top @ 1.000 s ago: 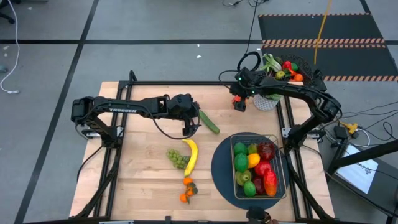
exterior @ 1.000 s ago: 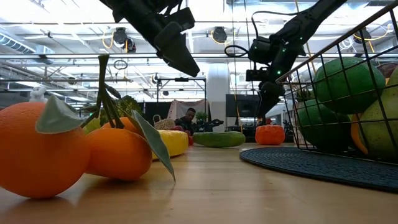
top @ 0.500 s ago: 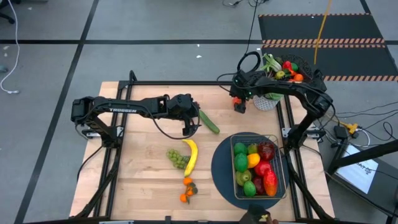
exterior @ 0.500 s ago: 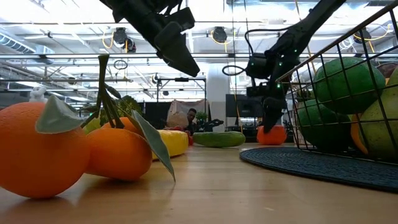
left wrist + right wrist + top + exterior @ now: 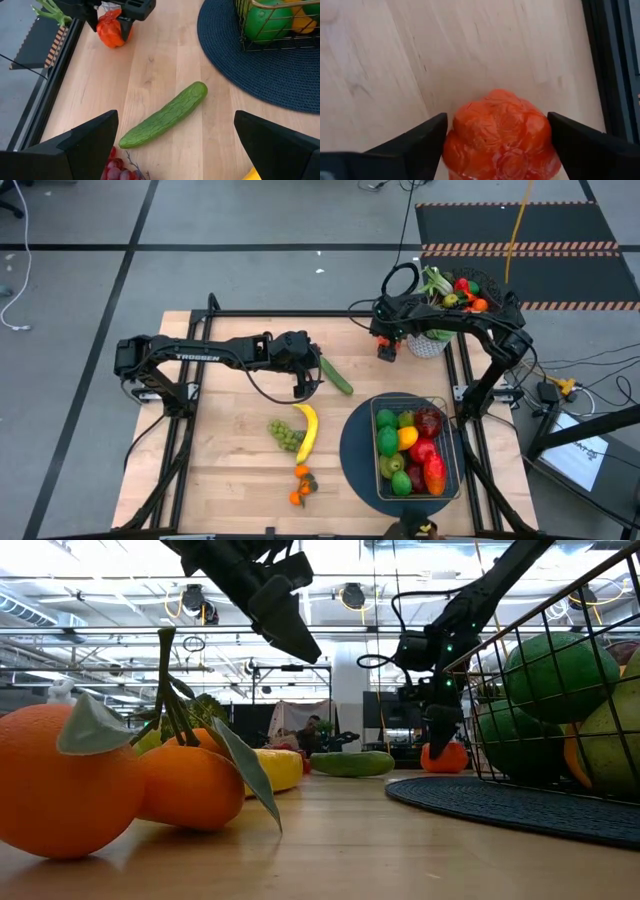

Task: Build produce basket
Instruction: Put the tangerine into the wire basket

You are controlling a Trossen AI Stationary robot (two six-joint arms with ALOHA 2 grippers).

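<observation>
The right gripper has dropped, jaws wide and closing around the orange-red vegetable between them, so pickup looks imminent; the left gripper, jaws open and empty, hovers above the cucumber.

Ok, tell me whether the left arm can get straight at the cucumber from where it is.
Probably yes. The left gripper hangs open just beside the cucumber, which lies on bare wood with nothing on it, though red grapes lie right up against one end. The right gripper is busy far off, straddling an orange vegetable, so it should not interfere.

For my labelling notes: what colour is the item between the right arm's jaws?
Orange-red piece of produce; the right wrist view shows it best.
</observation>
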